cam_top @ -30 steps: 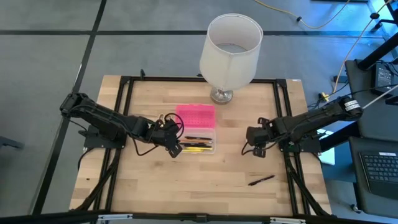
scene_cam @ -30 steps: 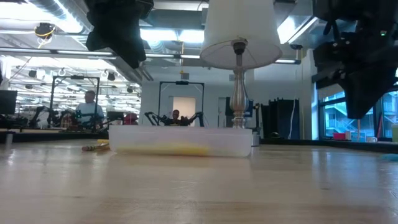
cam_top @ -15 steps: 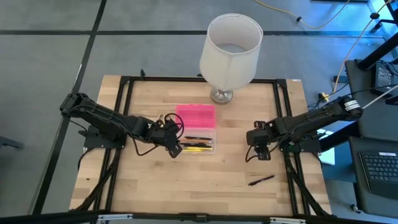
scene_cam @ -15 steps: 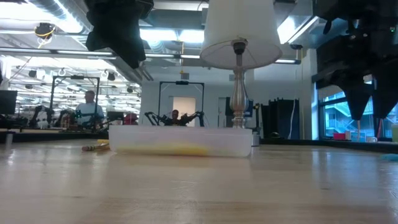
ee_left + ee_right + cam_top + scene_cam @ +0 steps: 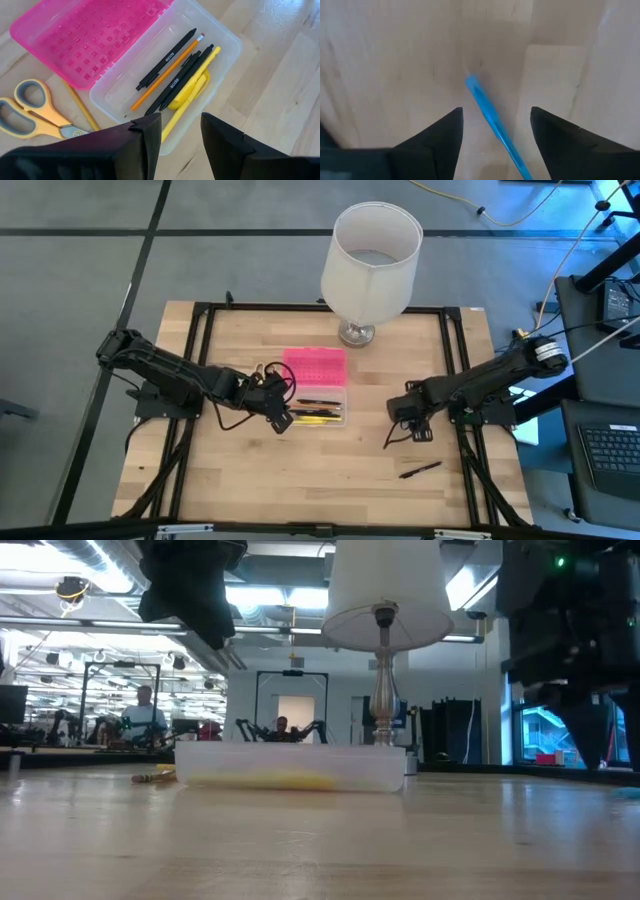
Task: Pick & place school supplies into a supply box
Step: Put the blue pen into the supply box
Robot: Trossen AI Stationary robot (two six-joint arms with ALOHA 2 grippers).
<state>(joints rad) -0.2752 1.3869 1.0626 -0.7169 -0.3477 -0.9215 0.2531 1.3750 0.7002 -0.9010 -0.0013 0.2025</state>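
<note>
The supply box, a clear case, lies mid-table with its pink lid swung open toward the far side. In it lie black pens, a pencil and yellow items. Yellow-handled scissors and a pencil lie on the table beside it. My left gripper hovers open over the box's left end, holding nothing. My right gripper points down, open, low over the table to the right of the box, one finger on each side of a blue pen lying on the wood. A black pen lies nearer the front edge.
A large white lamp stands at the table's far edge behind the box. A black frame runs along the table's left and right sides. Bare wood lies between the box and the front edge.
My right gripper has opened, rolled a little about its own axis, and sunk toward the table, ending with its fingers on either side of the blue pen.
</note>
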